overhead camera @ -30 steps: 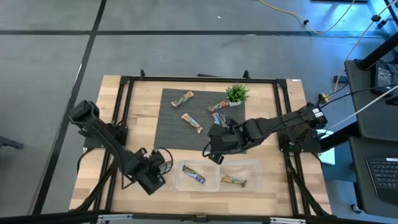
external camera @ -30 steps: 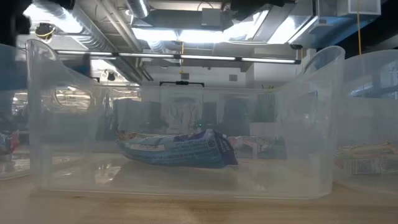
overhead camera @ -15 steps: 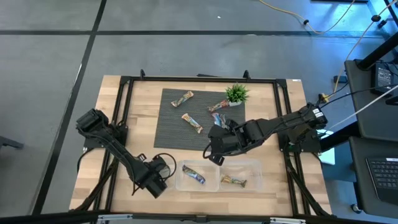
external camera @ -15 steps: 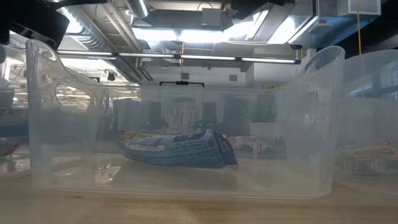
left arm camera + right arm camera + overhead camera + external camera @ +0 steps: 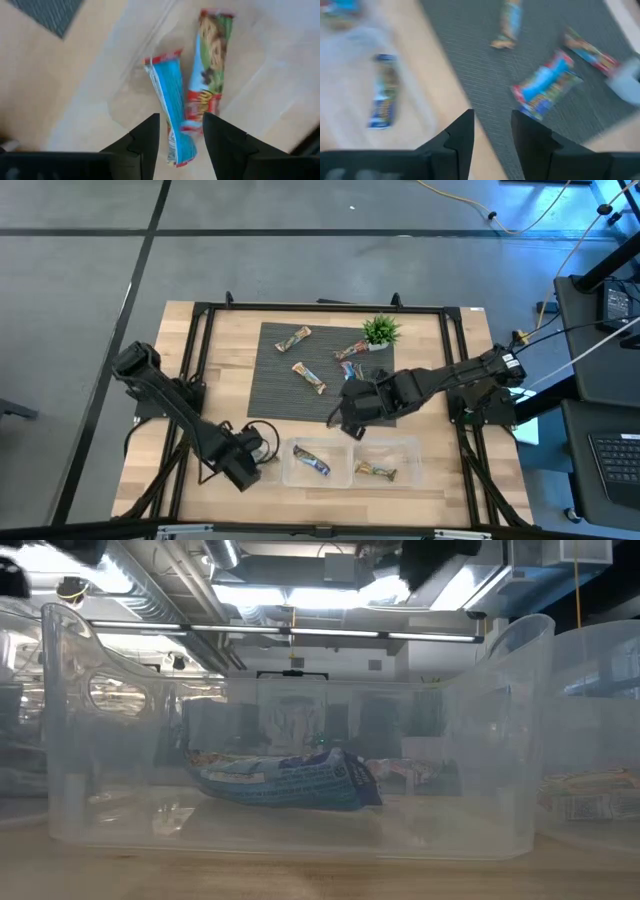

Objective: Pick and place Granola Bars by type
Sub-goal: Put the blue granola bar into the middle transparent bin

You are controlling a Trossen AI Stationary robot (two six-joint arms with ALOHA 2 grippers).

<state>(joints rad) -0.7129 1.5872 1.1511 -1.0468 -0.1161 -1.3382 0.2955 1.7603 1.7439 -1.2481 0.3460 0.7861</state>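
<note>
— Where are the grippers found, and how are their fingers set?

— The left gripper (image 5: pixel 243 465) is held low over the front left part of the wooden table (image 5: pixel 200 380), right over the left clear bin (image 5: pixel 296 471); in its wrist view the fingers (image 5: pixel 145 142) are seen spread, with nothing pinched between them, and two bars are seen below: a blue bar (image 5: pixel 172 107) and a red-green bar (image 5: pixel 212 65) lying side by side. The right gripper (image 5: pixel 352 408) is placed over the front right edge of the dark mat (image 5: pixel 275 395); its fingers (image 5: pixel 460 137) are also parted and nothing is held.

— And where are the granola bars?

— In the middle bin a blue-wrapped bar (image 5: pixel 311 463) is lying; it is seen also through the clear wall in the low view (image 5: pixel 285 780); in the right clear bin (image 5: pixel 408 450) a tan bar (image 5: pixel 376 471) is lying. On the mat three bars are well apart: one near the back (image 5: pixel 294 338), one in the middle (image 5: pixel 309 377), one just beside the small green plant (image 5: pixel 380 331), namely (image 5: pixel 350 351). A further bar close by the right gripper is partly hidden by it.
</note>
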